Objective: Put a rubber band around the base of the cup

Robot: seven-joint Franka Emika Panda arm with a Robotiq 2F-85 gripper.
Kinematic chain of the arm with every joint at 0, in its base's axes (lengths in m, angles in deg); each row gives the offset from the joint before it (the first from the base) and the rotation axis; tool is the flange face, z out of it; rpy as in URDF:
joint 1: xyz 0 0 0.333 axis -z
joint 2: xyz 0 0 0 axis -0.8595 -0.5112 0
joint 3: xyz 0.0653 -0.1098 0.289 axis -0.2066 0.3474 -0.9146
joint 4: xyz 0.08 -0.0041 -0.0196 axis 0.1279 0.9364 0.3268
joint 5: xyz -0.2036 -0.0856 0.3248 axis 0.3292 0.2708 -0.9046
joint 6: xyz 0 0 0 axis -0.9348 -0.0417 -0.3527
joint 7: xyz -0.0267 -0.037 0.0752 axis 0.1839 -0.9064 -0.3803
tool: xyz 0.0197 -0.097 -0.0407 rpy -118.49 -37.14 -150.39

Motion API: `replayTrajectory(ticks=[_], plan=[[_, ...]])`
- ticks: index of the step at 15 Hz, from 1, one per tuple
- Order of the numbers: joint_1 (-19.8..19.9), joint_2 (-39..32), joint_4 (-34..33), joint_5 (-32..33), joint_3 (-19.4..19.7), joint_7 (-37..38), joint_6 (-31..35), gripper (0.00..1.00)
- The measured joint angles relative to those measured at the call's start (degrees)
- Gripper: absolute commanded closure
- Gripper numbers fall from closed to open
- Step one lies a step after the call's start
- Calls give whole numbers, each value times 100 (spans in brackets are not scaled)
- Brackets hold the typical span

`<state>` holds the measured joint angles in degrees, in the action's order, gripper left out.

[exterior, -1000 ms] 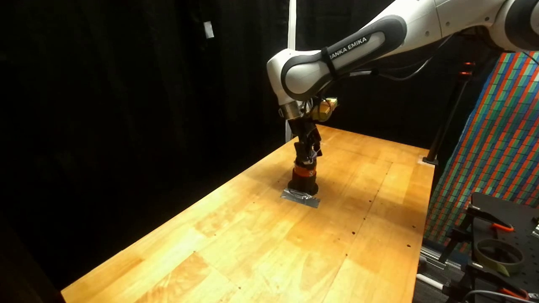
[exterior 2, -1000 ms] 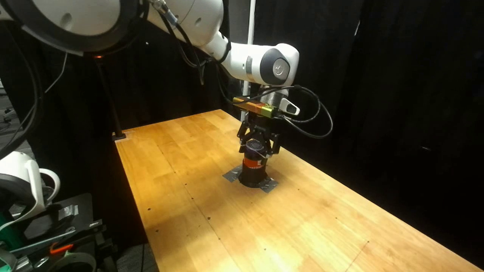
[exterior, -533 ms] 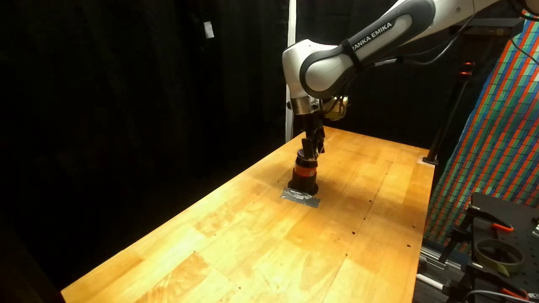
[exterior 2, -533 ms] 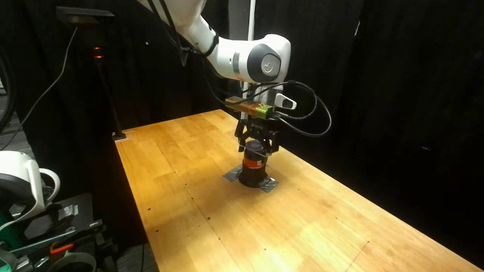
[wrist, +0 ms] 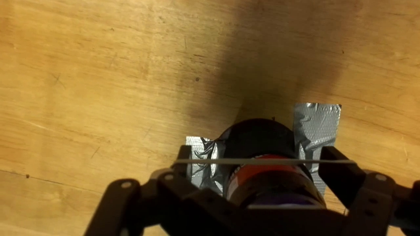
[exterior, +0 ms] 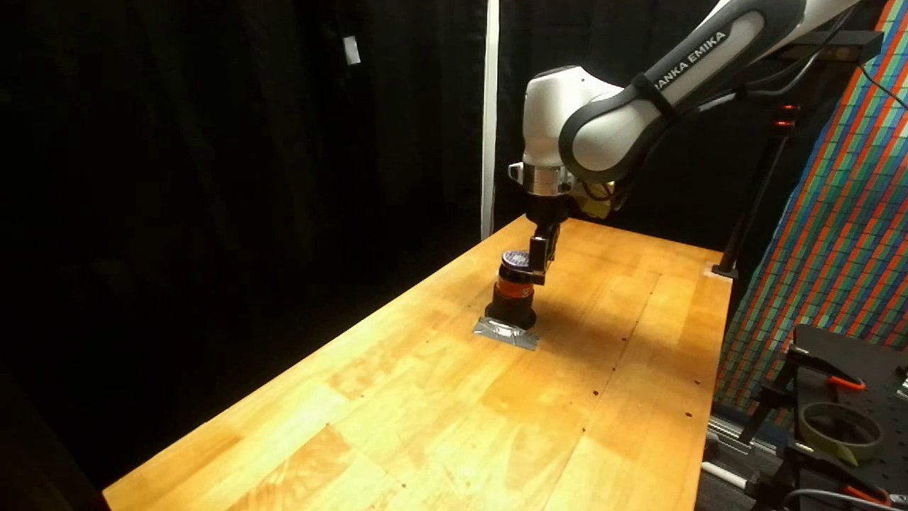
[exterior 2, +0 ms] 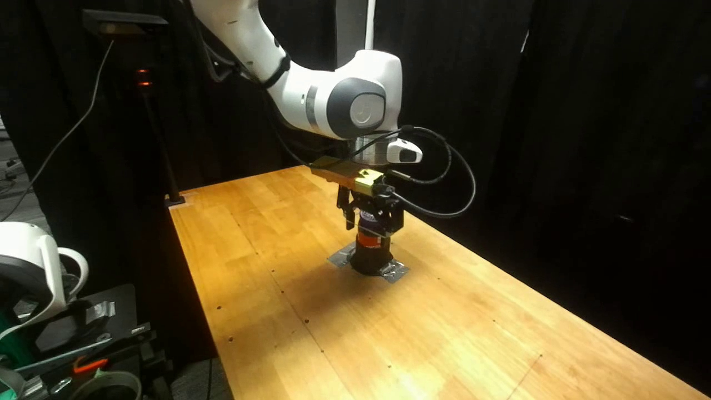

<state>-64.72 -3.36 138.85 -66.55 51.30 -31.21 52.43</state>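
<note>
Jaws: spread wide, gap looks wider than the cup (exterior: 512, 294) in wrist view; all we see them carrying is the rubber band (wrist: 262, 161), pulled taut btwn the two sides. Contact w/ the cup: can't tell.
Band: picked up + stretched, so we call that part done. In an exterior view a strand crosses in front of the cup just above its orange-red label (exterior 2: 369, 240); whether the loop goes all the way round, we can't tell, back is hidden.
Cup: upright on the worktop (exterior: 425, 397), base (exterior 2: 371, 264) flanked by grey tape (wrist: 316, 124), prob. stuck down.
Base: no band there as far as we see, so the main step isn't done.
Line-up: jaws sit toward one side of the cup's top (exterior: 514, 259) in an exterior view; we judge centring is the step in hand.
Left to do: we need the whole loop over the top, down past the label to base lvl, then off the jaws w/o it riding up.
</note>
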Motion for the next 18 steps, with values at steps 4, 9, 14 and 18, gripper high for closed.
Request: replayTrajectory(ticks=[4,9,14,18], plan=[[17,495,1100,41,0,-41,1374,25],[34,1061,2523,271,53,-95,3255,65],[-337,1439,3754,1219,918,113,5293,88],[-1051,1443,4295,1198,1948,-32,6686,89]])
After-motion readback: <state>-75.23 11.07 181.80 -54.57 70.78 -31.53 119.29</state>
